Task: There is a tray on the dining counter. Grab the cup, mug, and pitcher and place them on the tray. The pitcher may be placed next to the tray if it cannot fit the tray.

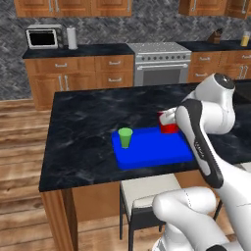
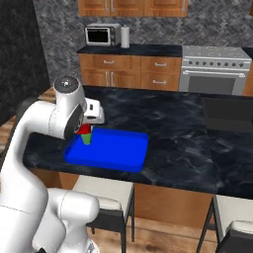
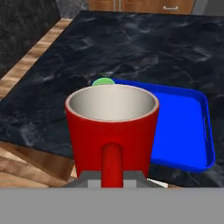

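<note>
Mug, red with a white inside, is hanging in the fingers' grip: in the hand view its handle is facing the camera and dropping straight down between the two fingers, which are clamping on it from either side, nearly together, with the mug body standing upright just beyond them. From the left base view the mug is only lining up with the tray's far right corner, partly hidden by the arm, and its base is up in the air, not touching the tray. The green cup is already standing upright on the tray, near its left end, so that part looks finished. The mug is the step in hand, judged close to being set down. A yellow-filled vessel, possibly the pitcher, is standing on the far kitchen counter, well away from the tray on the bench, so it is remaining to be fetched.
</note>
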